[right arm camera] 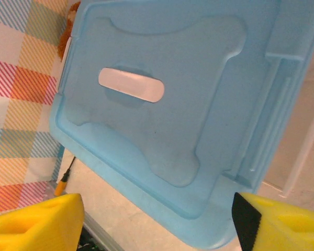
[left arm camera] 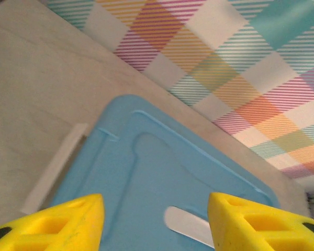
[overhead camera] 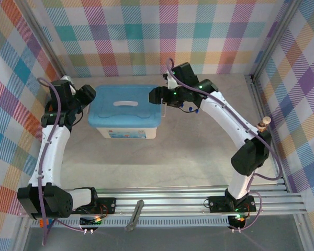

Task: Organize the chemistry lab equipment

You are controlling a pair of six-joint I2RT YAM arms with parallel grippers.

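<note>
With the blue lid [overhead camera: 126, 107] on the storage box [overhead camera: 126, 133], the left end effector [left arm camera: 156, 209] and right end effector [right arm camera: 157, 209] gape empty at its ends, so packing seems essentially done.

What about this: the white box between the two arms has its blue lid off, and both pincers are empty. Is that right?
Not quite. The blue lid sits on the white box, covering it, as the top external view shows. The left pincer and right pincer are indeed empty.
</note>
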